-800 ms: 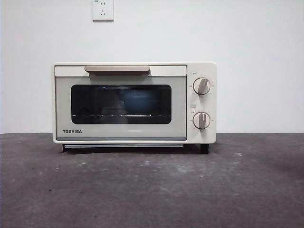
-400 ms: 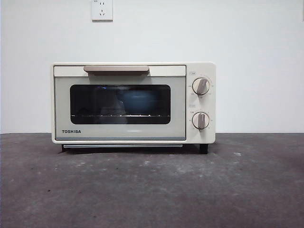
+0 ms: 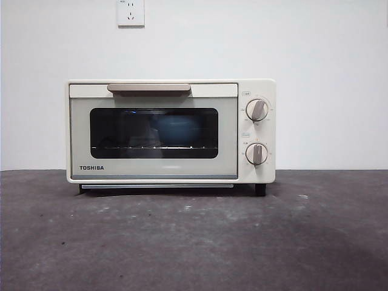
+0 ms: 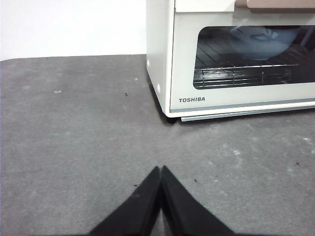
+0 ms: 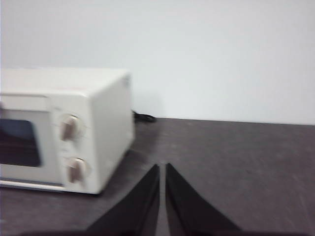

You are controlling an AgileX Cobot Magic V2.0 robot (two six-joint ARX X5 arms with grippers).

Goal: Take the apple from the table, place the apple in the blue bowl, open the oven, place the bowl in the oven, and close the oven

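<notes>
The cream-white oven (image 3: 171, 131) stands at the back of the table (image 3: 194, 242) with its door closed. Through the dark window I see the blue bowl (image 3: 177, 129) on the wire rack; it also shows in the left wrist view, blue bowl (image 4: 260, 42). The apple is hidden. My left gripper (image 4: 161, 170) hovers shut over bare table in front of the oven's left corner (image 4: 162, 59). My right gripper (image 5: 162, 168) is shut too, off to the right of the oven (image 5: 74, 132). Neither gripper holds anything, and neither shows in the front view.
A white wall with a socket (image 3: 131, 12) rises behind the oven. Two round knobs (image 3: 257, 110) sit on the oven's right panel. A black cord (image 5: 142, 117) trails behind the oven.
The whole front view shook very slightly; the oven stayed in place. Nothing else has visibly changed.
</notes>
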